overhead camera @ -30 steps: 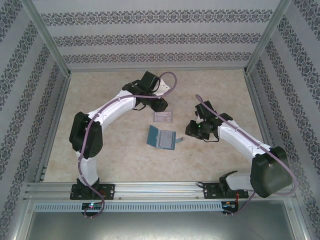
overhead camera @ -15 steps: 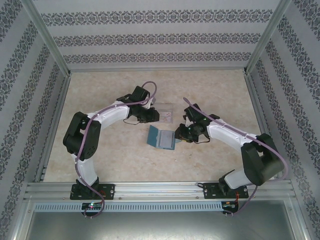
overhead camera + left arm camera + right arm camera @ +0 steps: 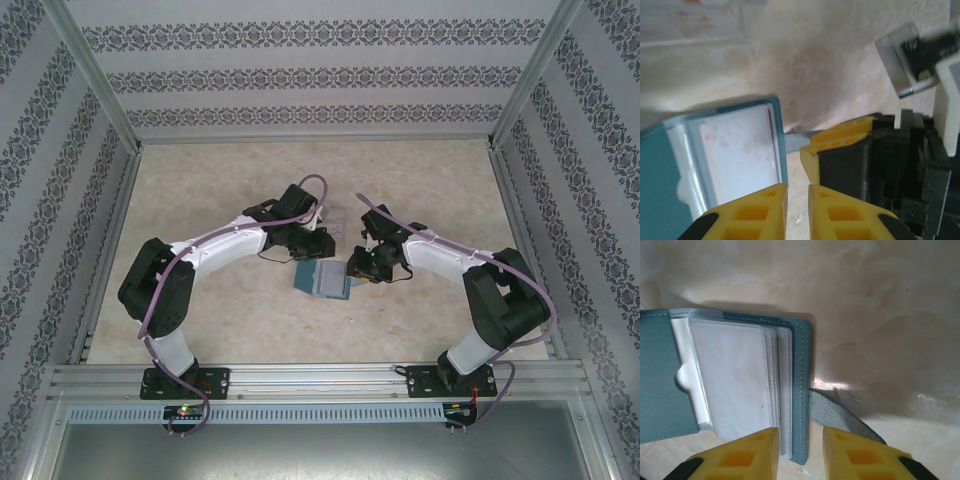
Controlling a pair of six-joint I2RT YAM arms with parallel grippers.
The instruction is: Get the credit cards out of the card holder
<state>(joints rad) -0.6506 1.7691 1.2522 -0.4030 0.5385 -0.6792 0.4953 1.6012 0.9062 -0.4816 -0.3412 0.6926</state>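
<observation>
The card holder lies open on the table, its credit cards blurred behind cloudy sleeves. The left gripper shows a thin, empty gap. The right gripper is slightly spread over the holder's edge — tips in view, grip unclear.

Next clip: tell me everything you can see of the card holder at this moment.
The card holder is a small teal wallet, leather-like with pale stitching. It lies open like a book on the beige table, between the two arms. Inside is a stack of clear plastic sleeves, and the top one holds a pale card. A closing tab sticks out past its right edge. The right gripper straddles that edge; whether it pinches cannot be told. The left gripper sits close beside a corner.
</observation>
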